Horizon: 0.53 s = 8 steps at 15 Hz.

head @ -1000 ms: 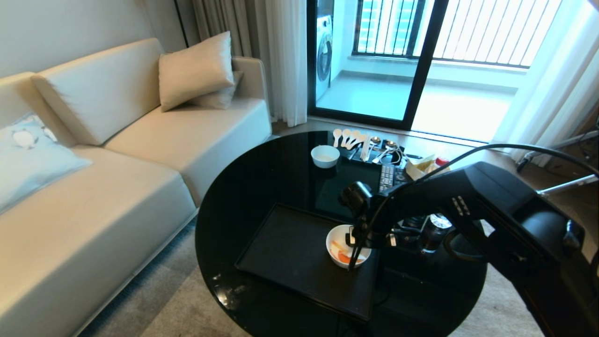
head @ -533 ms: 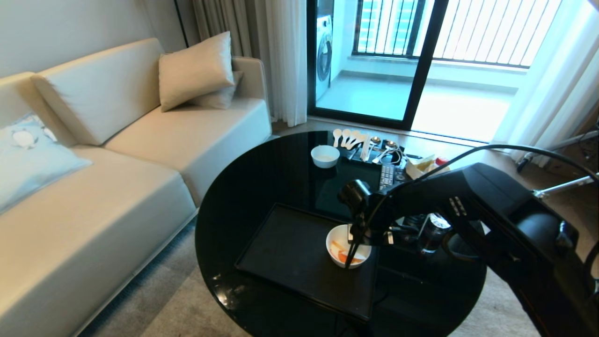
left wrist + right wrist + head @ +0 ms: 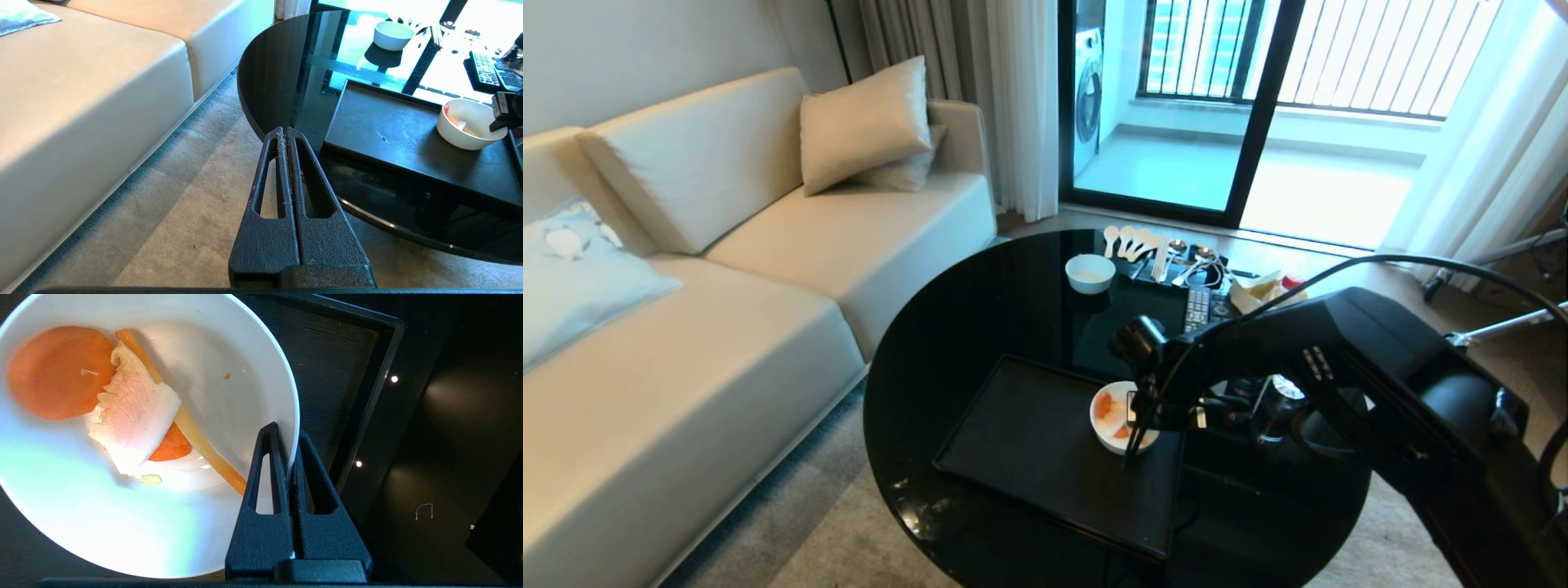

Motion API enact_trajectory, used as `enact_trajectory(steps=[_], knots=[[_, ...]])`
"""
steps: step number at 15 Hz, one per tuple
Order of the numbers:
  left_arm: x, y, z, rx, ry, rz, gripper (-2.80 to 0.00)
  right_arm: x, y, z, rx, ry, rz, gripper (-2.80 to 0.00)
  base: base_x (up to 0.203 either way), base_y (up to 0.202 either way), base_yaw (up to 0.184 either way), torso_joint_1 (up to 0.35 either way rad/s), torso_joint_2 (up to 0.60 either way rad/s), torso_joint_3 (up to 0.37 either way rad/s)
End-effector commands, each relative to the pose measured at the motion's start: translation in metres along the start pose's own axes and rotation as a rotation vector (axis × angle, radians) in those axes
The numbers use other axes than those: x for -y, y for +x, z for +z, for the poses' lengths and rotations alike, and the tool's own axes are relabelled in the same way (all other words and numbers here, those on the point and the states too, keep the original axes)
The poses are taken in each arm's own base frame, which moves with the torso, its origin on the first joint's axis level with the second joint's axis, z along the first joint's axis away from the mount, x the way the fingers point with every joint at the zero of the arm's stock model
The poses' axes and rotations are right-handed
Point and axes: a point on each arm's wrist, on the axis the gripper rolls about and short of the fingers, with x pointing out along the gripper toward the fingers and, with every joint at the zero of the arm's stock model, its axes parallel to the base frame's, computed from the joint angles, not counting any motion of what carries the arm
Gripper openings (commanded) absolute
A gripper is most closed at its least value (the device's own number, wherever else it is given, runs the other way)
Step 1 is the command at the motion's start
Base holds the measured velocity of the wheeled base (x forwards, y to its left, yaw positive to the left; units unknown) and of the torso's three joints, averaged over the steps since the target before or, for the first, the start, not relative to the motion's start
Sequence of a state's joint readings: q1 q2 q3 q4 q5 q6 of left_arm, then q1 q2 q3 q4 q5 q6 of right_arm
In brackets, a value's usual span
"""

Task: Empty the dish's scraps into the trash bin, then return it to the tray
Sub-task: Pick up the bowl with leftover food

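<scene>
Daylight from balcony door (image 3: 1225, 106); glare on glossy table (image 3: 408, 53); dish (image 3: 122, 522) overexposed.

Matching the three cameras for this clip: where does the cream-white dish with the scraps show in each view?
Head view: the dish sits at the tray's right end, under the right gripper.
Left wrist view: the dish is at far right, on the tray.
Right wrist view: the dish fills the left side, its rim pinched by the right gripper.
Shared landmark: the tray's raised rim.

Glossy glazed dish (image 3: 245, 375) on matt tray (image 3: 327, 355), glossy table (image 3: 980, 310).
</scene>
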<state>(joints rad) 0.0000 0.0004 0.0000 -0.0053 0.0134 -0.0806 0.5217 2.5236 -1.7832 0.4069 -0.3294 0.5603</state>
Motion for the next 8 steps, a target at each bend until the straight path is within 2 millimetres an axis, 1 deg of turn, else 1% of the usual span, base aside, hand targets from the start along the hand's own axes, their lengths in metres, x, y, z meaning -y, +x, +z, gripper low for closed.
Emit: enact_trajectory(steps=[1, 2, 4, 6, 8], knots=[[0.0, 0.0, 0.0, 0.001, -0.001, 0.0, -2.8, -0.002, 0.002, -0.004, -0.012, 0.0, -0.007, -2.8, 0.0, 0.0, 0.0, 0.0, 0.0, 0.0], [0.0, 0.0, 0.0, 0.001, -0.001, 0.0, -2.8, -0.001, 0.001, -0.004, -0.013, 0.001, -0.008, -2.8, 0.0, 0.0, 0.0, 0.0, 0.0, 0.0], [0.0, 0.0, 0.0, 0.001, -0.001, 0.0, -2.8, 0.001, -0.007, -0.001, -0.002, 0.029, -0.003, -2.8, 0.0, 0.0, 0.0, 0.0, 0.0, 0.0], [0.0, 0.0, 0.0, 0.001, -0.001, 0.0, -2.8, 0.006, -0.019, 0.002, 0.0, 0.058, -0.004, -2.8, 0.0, 0.0, 0.0, 0.0, 0.0, 0.0], [0.0, 0.0, 0.0, 0.001, -0.001, 0.0, -2.8, 0.016, -0.037, 0.007, 0.011, 0.091, -0.004, -2.8, 0.0, 0.0, 0.0, 0.0, 0.0, 0.0]])
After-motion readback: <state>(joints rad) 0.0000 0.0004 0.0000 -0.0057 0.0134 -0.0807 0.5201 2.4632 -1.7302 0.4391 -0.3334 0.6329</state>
